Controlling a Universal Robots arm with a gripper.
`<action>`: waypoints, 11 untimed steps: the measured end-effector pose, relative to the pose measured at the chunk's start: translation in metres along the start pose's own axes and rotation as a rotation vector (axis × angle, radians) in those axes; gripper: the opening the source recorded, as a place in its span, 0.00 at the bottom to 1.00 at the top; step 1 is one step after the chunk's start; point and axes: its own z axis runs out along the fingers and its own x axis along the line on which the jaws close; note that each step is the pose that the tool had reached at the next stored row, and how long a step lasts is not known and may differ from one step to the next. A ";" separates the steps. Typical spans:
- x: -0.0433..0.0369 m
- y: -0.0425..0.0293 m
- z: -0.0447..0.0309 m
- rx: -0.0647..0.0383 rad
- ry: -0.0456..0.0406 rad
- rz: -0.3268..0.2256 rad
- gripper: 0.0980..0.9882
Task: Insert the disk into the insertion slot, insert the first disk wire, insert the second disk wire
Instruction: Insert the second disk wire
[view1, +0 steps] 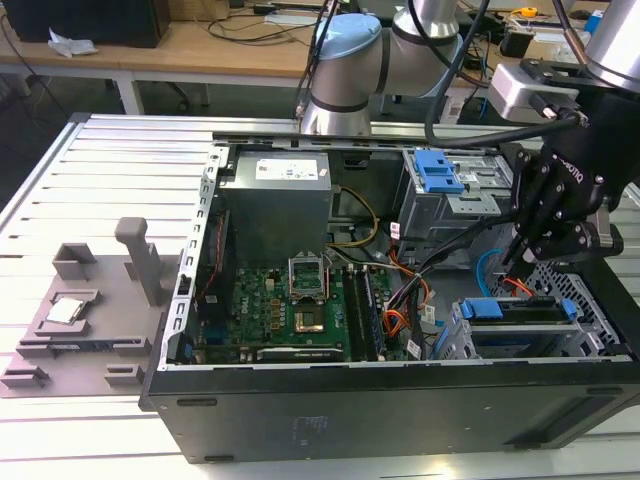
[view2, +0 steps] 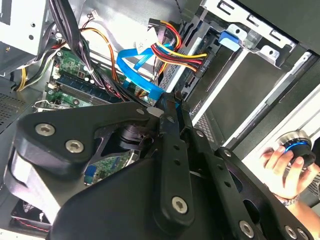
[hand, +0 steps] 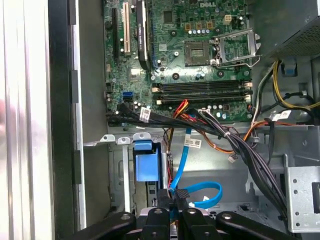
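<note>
The disk (view1: 520, 326), silver in its blue carrier (view1: 484, 308), lies inside the insertion slot (view1: 452, 340), the grey cage at the case's corner on the exterior view's right. My gripper (view1: 522, 262) hangs just above the cage's inner end. In the first wrist view the gripper (hand: 170, 201) is shut on the black plug of a blue flat wire (hand: 202, 192), which loops off beside the carrier's blue tab (hand: 146, 160). The second wrist view shows the same blue wire (view2: 134, 75) running to the fingertips (view2: 169, 106). A red, yellow and black wire bundle (view2: 175, 50) reaches the disk's end.
A taller cage with a blue latch (view1: 438, 170) stands behind the slot. The motherboard (view1: 300, 300), power supply (view1: 275, 190) and a thick black cable bundle (hand: 240, 145) crowd the case. A grey fixture with a chip (view1: 65, 310) lies outside. A person's hand (view2: 285, 162) grips a round knob.
</note>
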 end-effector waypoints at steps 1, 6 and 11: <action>0.0005 0.0000 0.0000 0.000 0.0001 0.000 0.07; 0.0051 -0.0003 0.0007 0.000 0.0000 0.000 0.07; 0.0068 -0.0004 0.0015 0.000 -0.0002 0.000 0.07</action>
